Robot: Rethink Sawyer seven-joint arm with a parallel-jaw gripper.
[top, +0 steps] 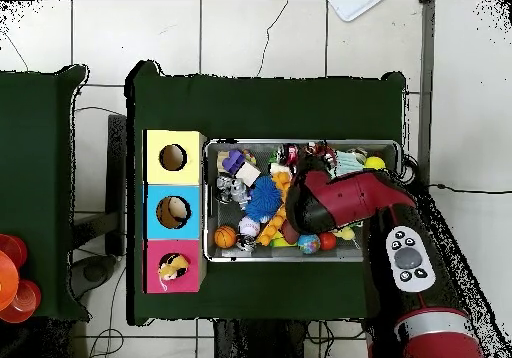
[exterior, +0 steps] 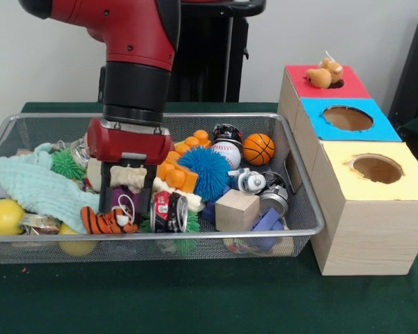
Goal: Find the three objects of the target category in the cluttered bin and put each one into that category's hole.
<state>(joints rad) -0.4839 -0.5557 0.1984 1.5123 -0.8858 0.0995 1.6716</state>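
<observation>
My gripper (exterior: pixel 129 203) is down inside the silver wire-mesh bin (exterior: pixel 216 235), at its left half. Its black fingers (exterior: pixel 104 195) stand apart, open, in front of a cream bone-shaped toy (exterior: pixel 129 177). The orange tiger-striped plush (exterior: pixel 109 220) lies at the fingertips, against the bin's front wall. A tan-brown plush (exterior: pixel 324 73) lies on the red box top (exterior: pixel 296 80), half over the hole (exterior: pixel 338 84); it also shows in the overhead view (top: pixel 173 266). There my red arm (top: pixel 340 202) hides the gripper. No third plush shows.
The bin holds a blue spiky ball (exterior: pixel 203 170), a basketball (exterior: pixel 258 148), a baseball (exterior: pixel 227 153), a wooden cube (exterior: pixel 237 209), a can (exterior: pixel 169 211), a mint cloth (exterior: pixel 35 184) and a yellow ball (exterior: pixel 3 216). The blue-topped hole (exterior: pixel 347 118) and yellow-topped hole (exterior: pixel 376 168) lie nearer the camera.
</observation>
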